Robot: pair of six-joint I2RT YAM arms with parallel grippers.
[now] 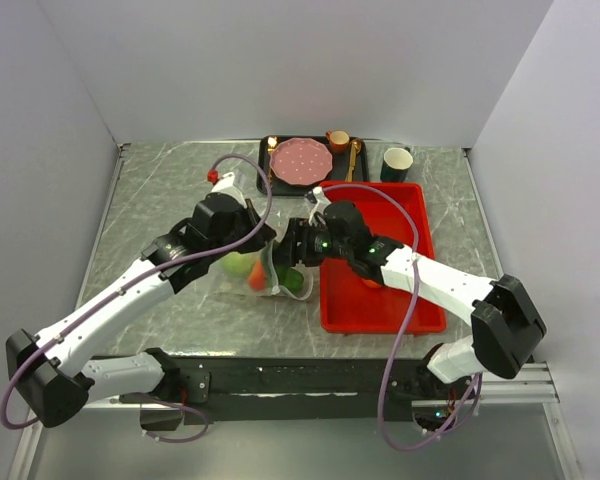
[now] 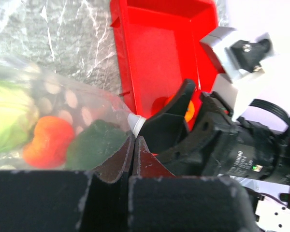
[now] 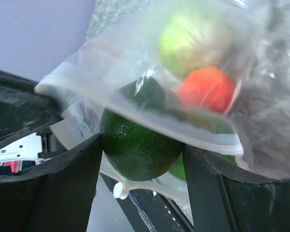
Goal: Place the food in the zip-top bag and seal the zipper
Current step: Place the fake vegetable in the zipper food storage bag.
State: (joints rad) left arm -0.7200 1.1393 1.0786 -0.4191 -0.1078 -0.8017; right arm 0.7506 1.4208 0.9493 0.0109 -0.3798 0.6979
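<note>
Black left pincer [image 2: 133, 145]: fingers pressed flat together, pinching the mouth edge of the zip-top bag [image 3: 125, 53], just below one end of its white strip.
Right pincer [image 3: 141, 145]: clamped on the avocado [image 3: 135, 152], one black finger on each side of it.
Avocado: dark green and glossy, held right at the bag's mouth, with its top tucked under the clear film and its lower half outside.
Zipper [image 3: 87, 96]: a narrow white band running slantwise across the avocado's upper part; the mouth is not sealed.
Inside the bag: pale green cabbage [image 3: 193, 41], an orange-red fruit [image 3: 205, 89] touching it, and a green pepper [image 2: 94, 142] on the side away from the left pincer.
Bag position: on the counter [image 1: 160, 190] between the two pincers, just left of the red tray [image 2: 159, 53].
Red tray: an orange piece [image 2: 186, 108] lies inside, mostly hidden behind the right pincer; what it is cannot be told.
Arms: both reach in from the near edge and meet near the counter's middle, pincers close together.
Far edge: a pink plate [image 1: 302, 160] on a black tray [image 1: 270, 180], with a dark cup [image 1: 397, 162] to its right.
</note>
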